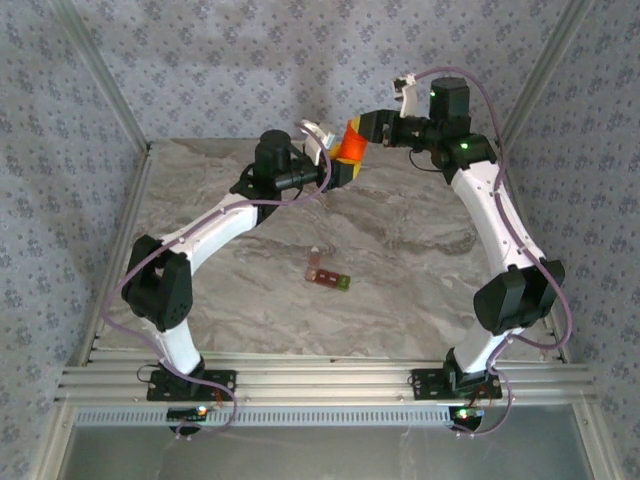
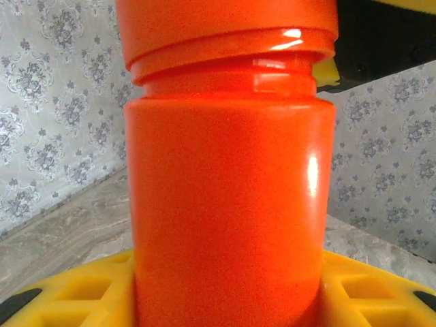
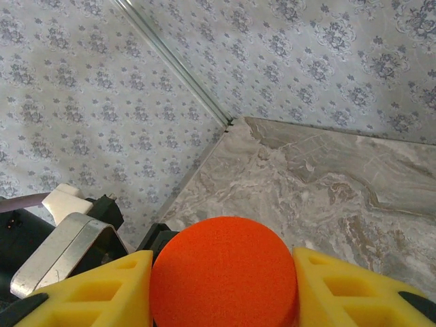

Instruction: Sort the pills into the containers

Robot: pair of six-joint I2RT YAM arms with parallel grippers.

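Above the marbled table (image 1: 400,230), far side, you see the left gripper (image 1: 333,165) clamped on a glossy orange cylindrical bottle (image 2: 225,204), the right gripper (image 1: 372,128) closed on its round cap (image 3: 225,272); flat red-brown containers (image 1: 327,274) lie mid-table

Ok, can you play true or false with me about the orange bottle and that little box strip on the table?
1. The orange bottle lies on the table. False: the arms hold it up above the table.
2. The right jaws sit either side of its cap. True.
3. The left jaws are empty. False: they grip the bottle's body.
4. The containers strip lies on the table. True.
5. The strip is all green. False: only one end is green.
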